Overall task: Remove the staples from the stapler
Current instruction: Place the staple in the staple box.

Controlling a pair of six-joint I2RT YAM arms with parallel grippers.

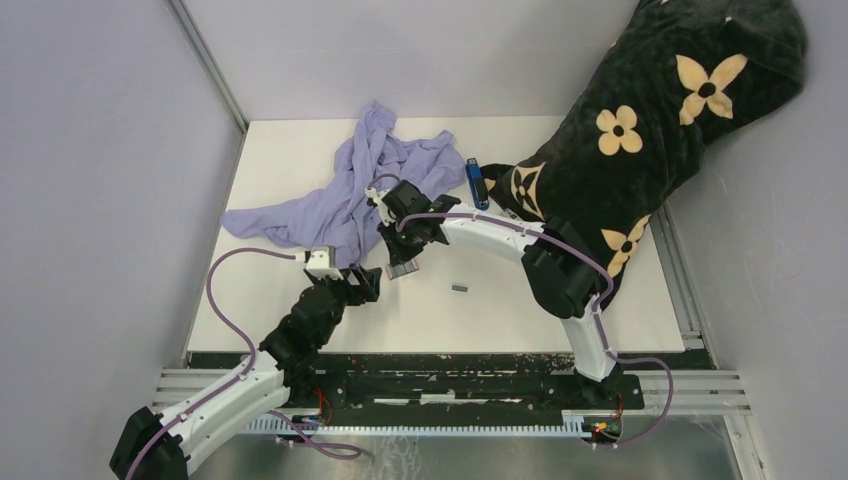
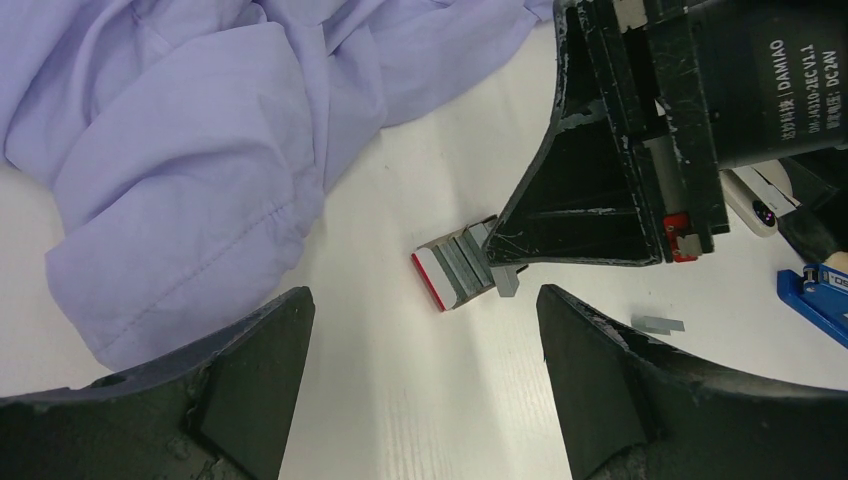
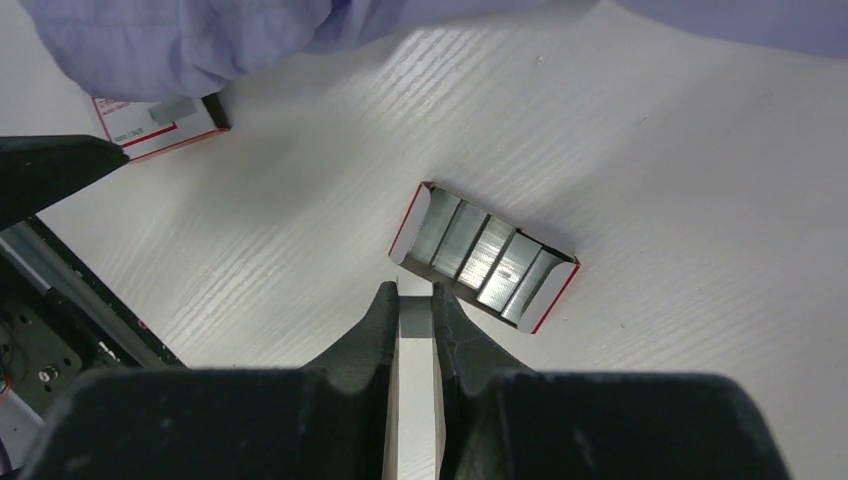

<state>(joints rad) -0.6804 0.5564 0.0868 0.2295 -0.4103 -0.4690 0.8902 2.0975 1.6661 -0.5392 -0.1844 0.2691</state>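
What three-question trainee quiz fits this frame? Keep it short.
1. True or false: the right pincer is shut on a staple strip.
2. The left pincer is: A open, B shut, C out of view?
3. What colour is the stapler?
Key: 1 true; 2 A; 3 blue.

- Blue stapler (image 1: 477,183) lies at the far side of the table (image 1: 620,310).
- Grey staples (image 1: 460,287): one strip loose mid-table, one pinched by the right end effector (image 3: 413,300), others boxed.
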